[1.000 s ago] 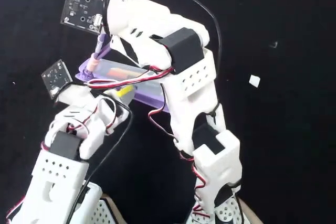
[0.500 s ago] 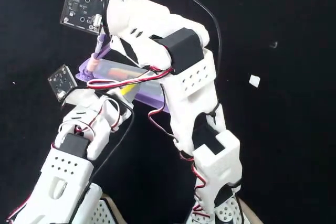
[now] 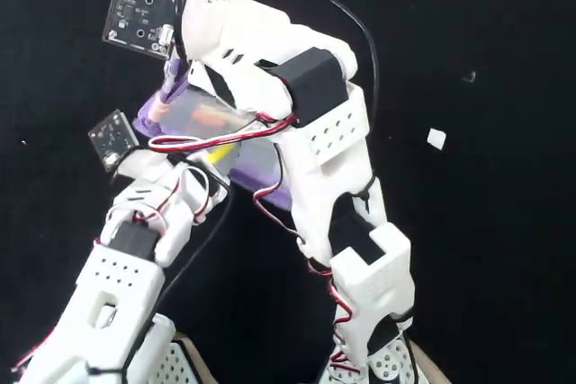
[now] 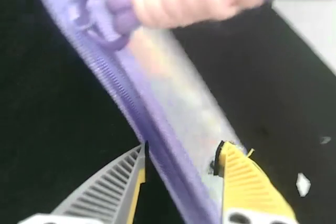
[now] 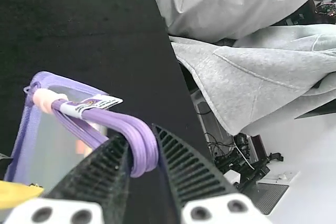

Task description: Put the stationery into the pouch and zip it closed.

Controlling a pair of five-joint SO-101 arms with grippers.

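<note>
Right wrist view, right fingers (image 5: 184, 166) pinching strap loop (image 5: 142, 150) of pouch (image 5: 47, 140), left fingers (image 4: 252, 187) open around its zipper edge (image 4: 121, 98).

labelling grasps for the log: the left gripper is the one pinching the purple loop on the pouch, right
Not quite. The right gripper is the one pinching the purple loop on the pouch, as the right wrist view shows. The left gripper is open around the pouch itself, at its zipper edge.

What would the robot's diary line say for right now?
left gripper: open around pouch edge | right gripper: shut on purple strap | pouch: orange item inside
</note>
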